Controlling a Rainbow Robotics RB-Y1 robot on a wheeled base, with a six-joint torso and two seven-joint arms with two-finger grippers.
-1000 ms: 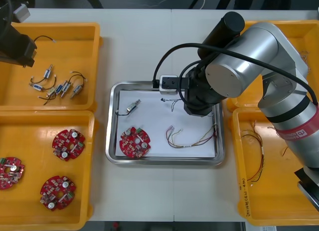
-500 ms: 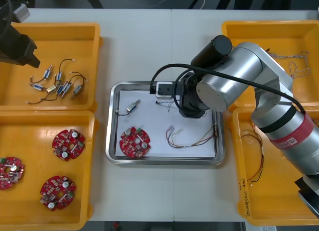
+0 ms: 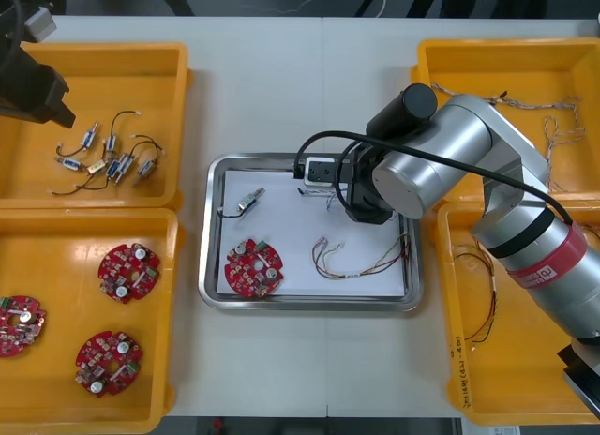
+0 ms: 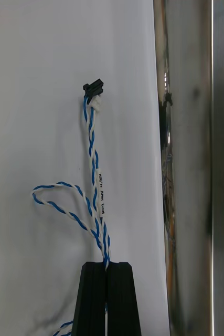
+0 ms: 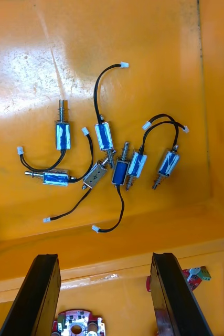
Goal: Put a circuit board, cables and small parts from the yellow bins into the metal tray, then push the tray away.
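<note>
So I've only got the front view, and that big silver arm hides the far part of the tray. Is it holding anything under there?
Observer: Yes. In the right wrist view the right gripper is shut on a twisted blue and white cable, which reaches out over the white inside of the metal tray.
Operator: How does the cable end?
Observer: In a small black connector, a little way from the tray's shiny wall.
Operator: And the arm in the top left corner?
Observer: The left gripper has its jaws open, facing small metal parts that lie in a yellow bin.
</note>
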